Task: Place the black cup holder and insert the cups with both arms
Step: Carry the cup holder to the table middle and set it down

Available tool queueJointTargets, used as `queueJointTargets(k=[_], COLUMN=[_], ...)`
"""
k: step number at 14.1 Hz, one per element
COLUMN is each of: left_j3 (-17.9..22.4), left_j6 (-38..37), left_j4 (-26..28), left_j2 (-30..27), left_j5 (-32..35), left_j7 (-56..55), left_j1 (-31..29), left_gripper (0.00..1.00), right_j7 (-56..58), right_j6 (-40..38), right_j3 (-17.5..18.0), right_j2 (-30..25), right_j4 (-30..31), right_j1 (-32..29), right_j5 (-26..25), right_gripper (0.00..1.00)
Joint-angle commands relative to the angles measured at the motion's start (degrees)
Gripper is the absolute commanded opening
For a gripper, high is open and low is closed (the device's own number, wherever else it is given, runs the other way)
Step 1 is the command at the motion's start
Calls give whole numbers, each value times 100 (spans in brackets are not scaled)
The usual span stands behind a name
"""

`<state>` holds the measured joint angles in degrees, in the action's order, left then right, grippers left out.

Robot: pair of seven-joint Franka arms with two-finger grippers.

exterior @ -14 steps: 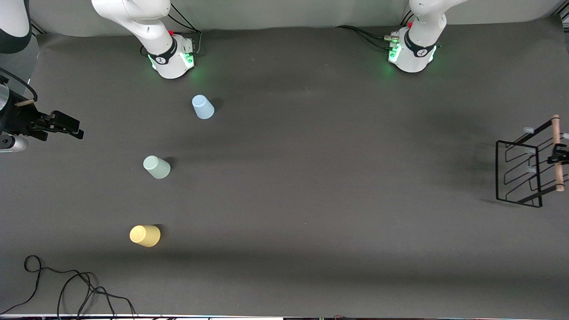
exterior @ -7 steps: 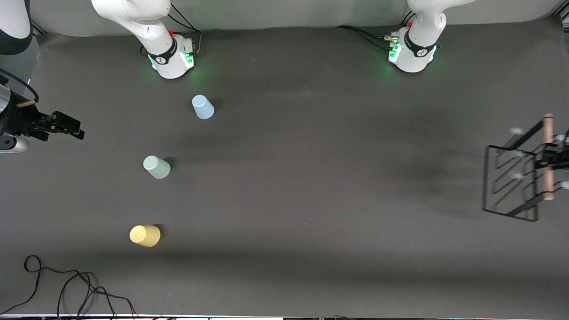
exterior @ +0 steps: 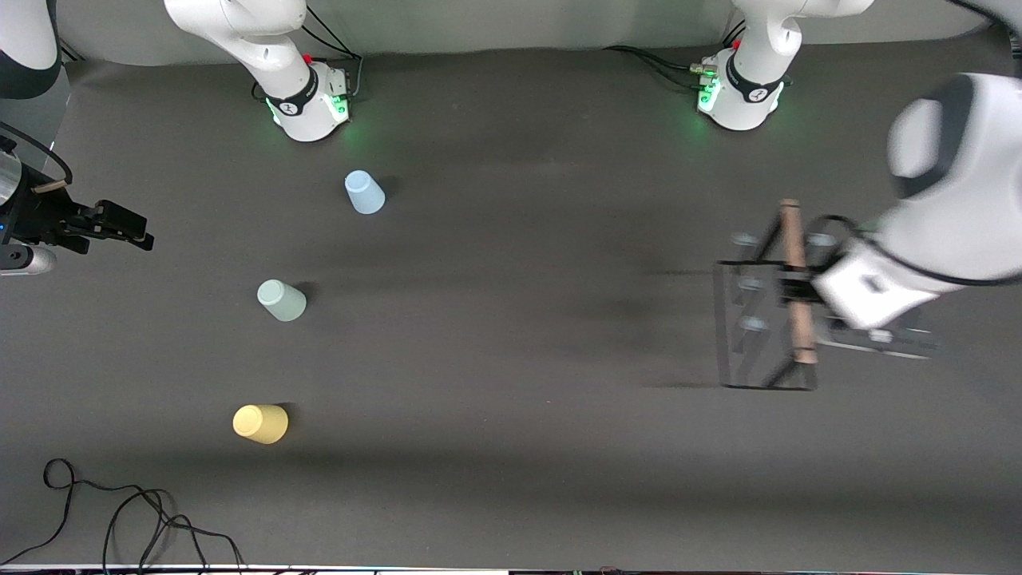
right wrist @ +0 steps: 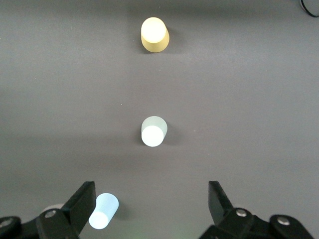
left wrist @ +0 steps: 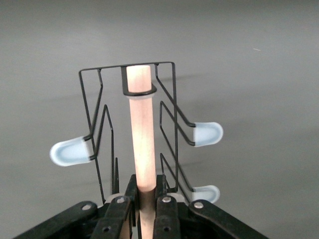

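Front view is showing the left arm reaching in from its end of the counter (exterior: 511, 495), with the left gripper (exterior: 798, 289) pinching the light wooden rod handle (exterior: 794, 279) of the black cup holder (exterior: 758, 319). The holder is hanging over the counter toward the left arm's end, and whether its base is touching the surface is hard to tell, since the wire frame is smeared and faint there. Part of the frame is lying hidden under the white wrist of the left arm, and only four of the pale grey caps are showing clearly.

In the left wrist view the left gripper (left wrist: 145, 206) is clamping the rod handle (left wrist: 141, 134) between its fingers (left wrist: 118, 214), and the black cup holder (left wrist: 132, 129) is cut off by the lower edge; three pale caps are visible there, one only partly.

The right gripper (exterior: 112, 225) is waiting over the counter's edge at the right arm's end, its fingers spread apart, most of that arm being cut off. The right wrist view shows the right gripper (right wrist: 152, 209) wide open above the three cups.

The light blue cup (exterior: 364, 192), the mint green cup (exterior: 281, 300) and the yellow cup (exterior: 260, 423) are standing well apart toward the right arm's end, each upside down, the blue one farthest from the front camera and the yellow one nearest. A black cable (exterior: 120, 519) is lying partly cut off at the counter's near edge.
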<state>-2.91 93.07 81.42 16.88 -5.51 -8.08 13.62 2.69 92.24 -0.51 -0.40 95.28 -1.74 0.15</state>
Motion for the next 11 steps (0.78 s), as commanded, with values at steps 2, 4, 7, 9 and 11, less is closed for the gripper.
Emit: queueJointTargets(k=[2,4,7,9,11], left_j3=[142,98,28,36,28], left_j6=[-35,78,1068,1624,1880], left_j4=[-600,-933,-1234,-1243,-1304], left_j2=[578,973,1536,1818,2073], left_j5=[-414,-688,-671,-644,-653], left_j7=[-939,-1641,-2923,-3374,-3577], left_j1=[1262,1747,2529,2917,3163], left_gripper=[0,0,0,0,0], right_j7=[-66,-75,-93,-355,-383], right_j6=[4,30,39,248,845], right_j3=[24,24,16,16,16], right_j2=[48,31,-127,-468,-1152], right_j4=[-62,-18,253,875,1893], right_j1=[-2,16,270,376,429], right_j5=[-7,2,-7,-7,-7], right_gripper=[100,100,100,100,100])
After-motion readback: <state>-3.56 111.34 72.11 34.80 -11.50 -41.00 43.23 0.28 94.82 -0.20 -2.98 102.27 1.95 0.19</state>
